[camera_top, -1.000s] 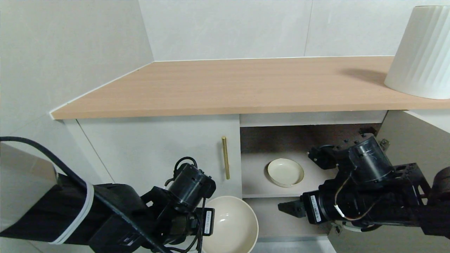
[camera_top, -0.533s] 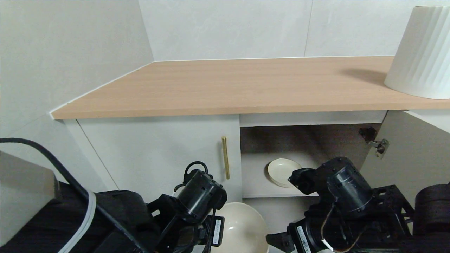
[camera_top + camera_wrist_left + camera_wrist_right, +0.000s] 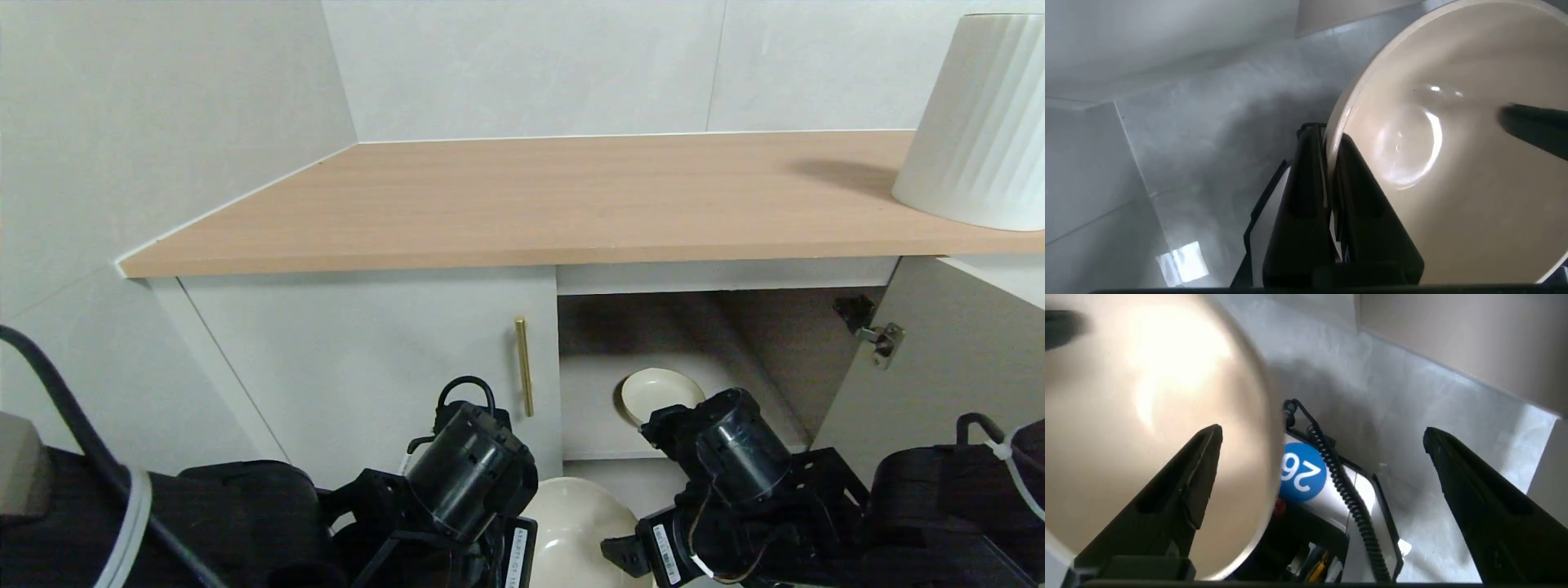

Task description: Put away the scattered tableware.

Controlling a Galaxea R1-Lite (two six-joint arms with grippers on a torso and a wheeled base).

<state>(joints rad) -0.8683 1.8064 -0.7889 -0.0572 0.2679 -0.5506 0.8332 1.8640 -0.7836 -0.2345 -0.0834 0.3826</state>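
A pale grey closed door (image 3: 367, 359) with a slim brass bar handle (image 3: 523, 366) makes up the left half of the cabinet, under a light wooden countertop (image 3: 531, 196). In front of the cabinet, low down by the handle edge of that door, the left gripper (image 3: 1329, 140) is clamped on the rim of a large deep cream ceramic bowl (image 3: 575, 523). One finger is inside the rim and one outside. The bowl hangs outside the cabinet, before the lower part of its opening, with its inside turned up toward the head camera. Just right of the bowl, also in front of the cabinet's opening, the right gripper (image 3: 1323, 433) holds nothing, and its fingers are spread wide. One finger lies over the bowl's hollow; whether it touches cannot be told. Inside the cabinet, a small shallow cream dish (image 3: 657, 392) lies on the upper shelf (image 3: 588, 420), toward the left of the opening. The cabinet's right door (image 3: 939, 359) stands open on a metal hinge (image 3: 883, 338). Above the cabinet's right end, a white ribbed cone-shaped shade (image 3: 980, 122) stands on the countertop.
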